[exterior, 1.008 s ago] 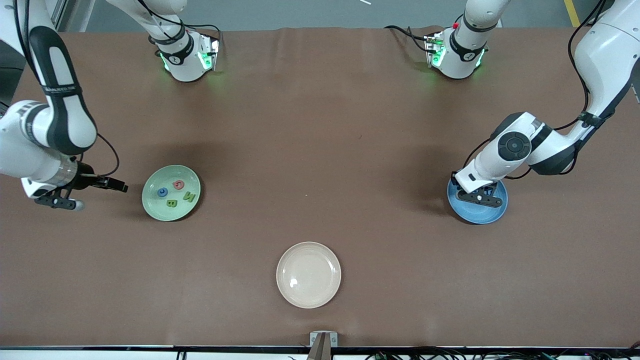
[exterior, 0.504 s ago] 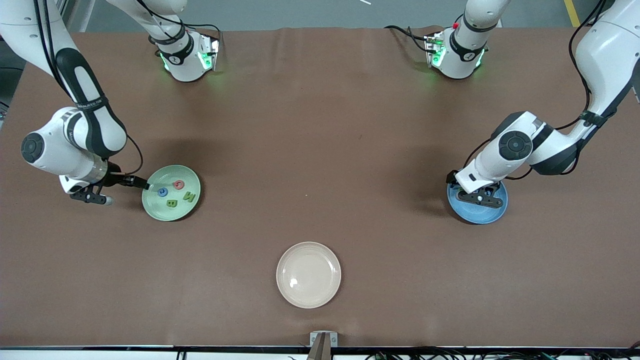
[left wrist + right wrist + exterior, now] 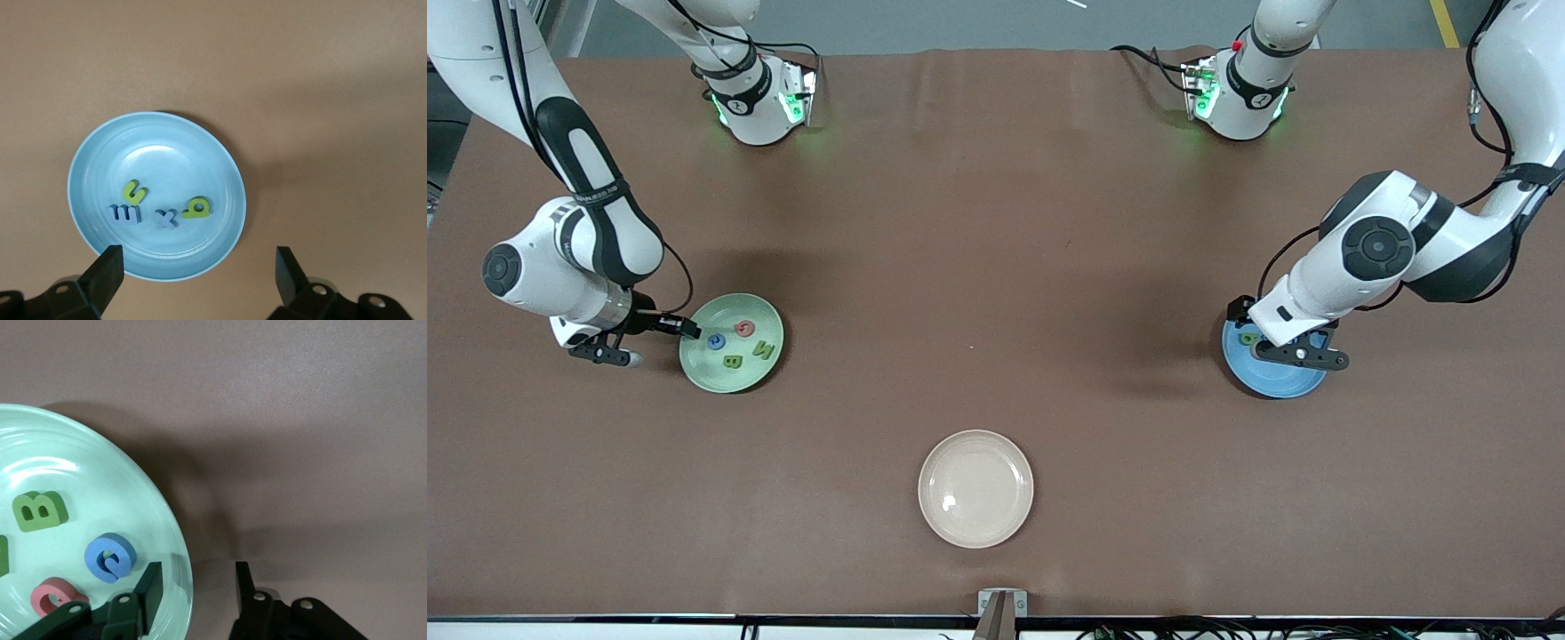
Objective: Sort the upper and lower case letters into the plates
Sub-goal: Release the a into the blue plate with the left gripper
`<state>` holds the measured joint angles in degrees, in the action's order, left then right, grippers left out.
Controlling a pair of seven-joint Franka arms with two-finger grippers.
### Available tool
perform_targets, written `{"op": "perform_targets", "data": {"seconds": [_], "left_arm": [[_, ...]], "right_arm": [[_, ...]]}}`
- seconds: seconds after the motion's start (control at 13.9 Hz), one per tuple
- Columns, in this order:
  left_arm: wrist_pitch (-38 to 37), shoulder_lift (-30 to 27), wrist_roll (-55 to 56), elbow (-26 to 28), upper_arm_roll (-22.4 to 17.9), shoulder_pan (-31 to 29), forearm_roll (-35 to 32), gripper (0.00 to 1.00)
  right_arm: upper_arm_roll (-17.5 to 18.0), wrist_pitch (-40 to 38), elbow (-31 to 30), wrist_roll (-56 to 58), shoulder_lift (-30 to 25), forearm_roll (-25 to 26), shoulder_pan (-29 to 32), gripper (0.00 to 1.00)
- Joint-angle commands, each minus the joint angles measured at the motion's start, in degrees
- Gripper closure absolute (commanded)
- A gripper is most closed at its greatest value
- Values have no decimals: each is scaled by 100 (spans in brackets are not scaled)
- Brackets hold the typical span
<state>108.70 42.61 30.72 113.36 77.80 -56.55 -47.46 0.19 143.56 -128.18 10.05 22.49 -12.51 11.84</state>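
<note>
Four letters sit in the blue plate [image 3: 220,173] now; left gripper [image 3: 197,270] has let go, fingers wide, lifting. Right gripper [image 3: 193,590], half-closed and empty, has moved to the green plate's [image 3: 177,553] rim.

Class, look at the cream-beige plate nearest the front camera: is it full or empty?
Empty. The cream-beige plate shows only its bare surface, with no letters on it.

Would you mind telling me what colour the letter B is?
Green; the letter B lies in the pale green plate, clearest in the right wrist view.
</note>
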Motion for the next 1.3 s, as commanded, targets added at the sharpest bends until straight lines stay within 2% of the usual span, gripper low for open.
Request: {"op": "perform_targets", "data": {"seconds": [0.0, 0.22, 0.36, 0.58, 0.79, 0.86, 1.01, 1.22], "left_arm": [[-139, -618, -223, -147, 59, 73, 568, 0], [-104, -1532, -950, -568, -142, 258, 1884, 0], [-69, -2087, -1706, -753, -510, 320, 2738, 0], [-68, -2834, -2945, -921, -1090, 311, 3513, 0], [-77, -3468, -3300, -930, -1486, 302, 4050, 0], [-86, -3670, -3300, -930, -1583, 276, 4138, 0], [-191, -4030, -3300, -1043, -1864, 267, 4497, 0], [-708, -4356, -3414, -1359, -1997, 250, 4850, 0]], "right_arm": [[60, 76, -49, 138, -8, -190, 47, 49], [86, 49, -40, 129, -8, -226, 38, 48], [104, -3, -23, 120, -25, -226, 47, 47], [113, -162, 39, 129, -34, -226, 38, 45], [113, -284, 91, 112, -78, -226, 38, 45], [104, -528, 222, 103, -113, -226, 29, 44], [95, -1580, 818, 42, -183, -217, 29, 44], [95, -2576, 1531, -265, -271, -138, 12, 42]]}}
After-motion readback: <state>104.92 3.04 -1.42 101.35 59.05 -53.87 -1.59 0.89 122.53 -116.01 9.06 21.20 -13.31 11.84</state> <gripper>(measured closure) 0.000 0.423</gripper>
